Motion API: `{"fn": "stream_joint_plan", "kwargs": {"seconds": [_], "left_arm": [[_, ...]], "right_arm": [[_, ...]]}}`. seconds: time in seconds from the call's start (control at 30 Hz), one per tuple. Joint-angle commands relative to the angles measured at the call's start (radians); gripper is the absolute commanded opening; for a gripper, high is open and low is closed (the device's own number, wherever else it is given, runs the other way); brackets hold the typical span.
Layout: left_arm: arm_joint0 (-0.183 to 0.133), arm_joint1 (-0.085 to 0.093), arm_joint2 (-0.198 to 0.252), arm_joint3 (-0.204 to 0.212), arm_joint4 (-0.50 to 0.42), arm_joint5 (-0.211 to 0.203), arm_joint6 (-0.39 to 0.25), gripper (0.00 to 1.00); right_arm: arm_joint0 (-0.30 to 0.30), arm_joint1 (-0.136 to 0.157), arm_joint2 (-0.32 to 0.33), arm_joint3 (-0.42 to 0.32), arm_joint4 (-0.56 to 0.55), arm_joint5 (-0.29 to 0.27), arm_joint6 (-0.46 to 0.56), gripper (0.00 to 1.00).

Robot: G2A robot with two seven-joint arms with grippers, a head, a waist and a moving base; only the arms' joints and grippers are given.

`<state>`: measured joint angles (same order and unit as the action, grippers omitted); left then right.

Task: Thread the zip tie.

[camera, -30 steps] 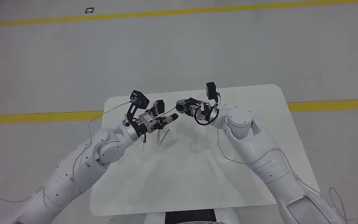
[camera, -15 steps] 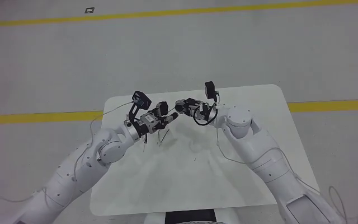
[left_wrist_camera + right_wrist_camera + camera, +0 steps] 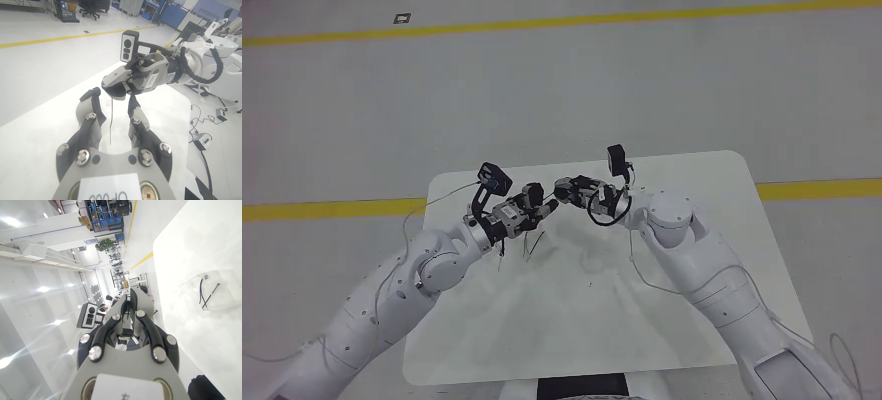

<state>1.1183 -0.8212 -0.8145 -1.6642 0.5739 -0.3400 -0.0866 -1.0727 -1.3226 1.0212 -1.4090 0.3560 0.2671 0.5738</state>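
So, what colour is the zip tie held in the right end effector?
The zip tie is black; the left wrist view shows it best.

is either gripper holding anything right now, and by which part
The right gripper is shut on the zip tie, pinching its top end. The strip hangs down between the fingers of the open left gripper, which holds nothing.

— What's carrying everything?
— A white counter (image 3: pixel 692 330) with rounded corners.
— Anything on it?
— A flat piece of clear plastic (image 3: pixel 223 279), with thin black ties (image 3: pixel 202 294) crossed on or in it; I can't tell which. Seen from above, they lie toward ten o'clock from the counter's middle.
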Motion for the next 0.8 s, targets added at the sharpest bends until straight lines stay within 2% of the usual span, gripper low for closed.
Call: {"fn": "stream_joint_plan", "kwargs": {"seconds": [0.0, 0.07, 0.2, 0.4, 0.77], "left_arm": [[0.002, 0.0, -0.002, 0.0, 0.0, 0.0, 0.0, 0.29], [0.003, -0.001, -0.003, -0.001, 0.001, 0.0, -0.001, 0.28], [0.005, -0.002, -0.005, -0.004, 0.001, 0.0, -0.003, 0.19], [0.006, -0.002, -0.006, -0.005, -0.002, 0.0, -0.005, 0.0], [0.006, -0.002, -0.005, -0.003, -0.014, 0.0, -0.003, 0.0]], "right_arm": [[-0.001, 0.0, 0.0, -0.001, -0.001, -0.001, 0.003, 0.0], [-0.002, 0.0, 0.0, -0.003, -0.003, -0.002, 0.004, 0.0], [-0.004, 0.0, 0.0, -0.006, -0.004, -0.005, 0.006, 0.0], [-0.006, 0.0, -0.002, -0.008, -0.005, -0.009, 0.005, 0.0], [0.0, -0.004, -0.008, 0.002, -0.002, -0.003, 0.004, 0.01]]}}
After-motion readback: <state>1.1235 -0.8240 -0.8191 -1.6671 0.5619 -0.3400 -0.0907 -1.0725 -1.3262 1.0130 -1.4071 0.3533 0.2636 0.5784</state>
